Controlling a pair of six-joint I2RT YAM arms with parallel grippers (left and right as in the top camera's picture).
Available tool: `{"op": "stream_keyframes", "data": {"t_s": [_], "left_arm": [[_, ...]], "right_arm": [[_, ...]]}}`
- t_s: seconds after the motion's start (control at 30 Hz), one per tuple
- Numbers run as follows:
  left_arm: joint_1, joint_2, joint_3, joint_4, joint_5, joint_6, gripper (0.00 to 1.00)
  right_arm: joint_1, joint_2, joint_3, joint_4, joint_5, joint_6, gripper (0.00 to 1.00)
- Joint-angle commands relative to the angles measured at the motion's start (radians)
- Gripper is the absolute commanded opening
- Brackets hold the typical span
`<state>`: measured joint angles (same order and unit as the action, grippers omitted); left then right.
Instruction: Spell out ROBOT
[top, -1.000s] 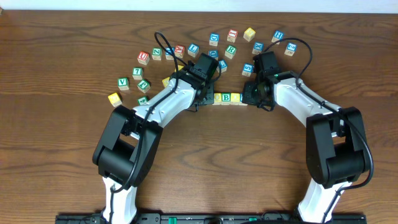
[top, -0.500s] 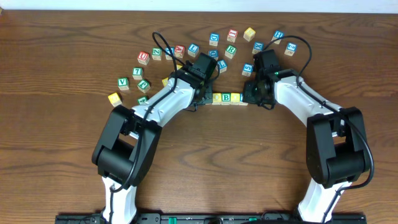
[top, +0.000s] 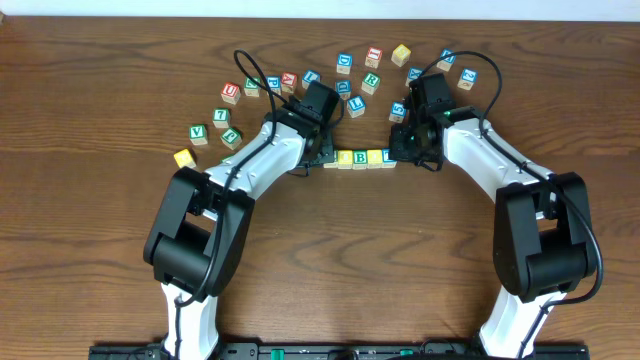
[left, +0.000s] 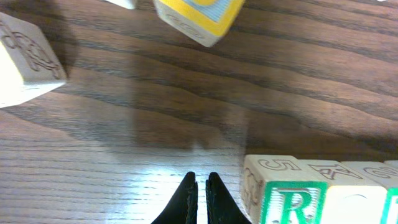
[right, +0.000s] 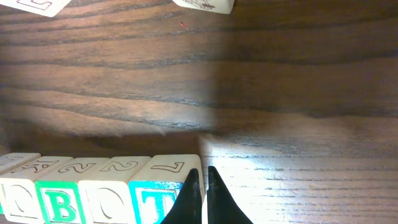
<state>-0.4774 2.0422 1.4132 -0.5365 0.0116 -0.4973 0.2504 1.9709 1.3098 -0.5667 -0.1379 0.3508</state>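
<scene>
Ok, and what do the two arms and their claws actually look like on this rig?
The left arm and right arm match: white shells on the links, bulky black joint housings, and a thin black cable looping near each wrist. The left claw and right claw each have two slim black fingers tapering to points. No markings are legible.

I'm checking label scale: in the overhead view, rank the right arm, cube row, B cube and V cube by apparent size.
1. Right arm
2. Cube row
3. B cube and V cube: these two look alike, so I leave them unranked.
</scene>
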Motion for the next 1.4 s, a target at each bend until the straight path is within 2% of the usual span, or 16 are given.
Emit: {"op": "stream_keyframes", "data": {"t_s": [0.0,0.17,0.4,0.57,0.83,1.0,1.37], "left_arm": [[0.025,0.011,-0.003,-0.012,-0.020,-0.001,0.07],[0.074,-0.053,-0.003,-0.023,-0.021,0.052,0.07],[0.141,-0.145,-0.002,-0.048,-0.024,0.059,0.07],[0.198,-0.191,-0.003,-0.072,-0.024,0.095,0.07],[0.267,-0.193,-0.003,-0.104,-0.024,0.112,0.08],[0.296,-0.193,-0.003,-0.110,-0.025,0.112,0.07],[0.304,-0.193,-0.003,-0.112,-0.119,0.111,0.07]], "right_arm": [[-0.014,0.010,0.029,-0.003,-0.003,-0.024,0.01],[-0.044,0.010,0.124,-0.092,-0.003,-0.062,0.02],[-0.031,0.010,0.174,-0.132,-0.031,-0.076,0.02],[0.034,0.010,0.174,-0.080,-0.056,-0.071,0.01],[0.153,0.012,0.174,0.085,-0.056,0.057,0.01],[0.190,0.014,0.175,0.140,-0.056,0.076,0.01],[0.241,0.177,0.308,0.101,-0.087,0.074,0.01]]}}
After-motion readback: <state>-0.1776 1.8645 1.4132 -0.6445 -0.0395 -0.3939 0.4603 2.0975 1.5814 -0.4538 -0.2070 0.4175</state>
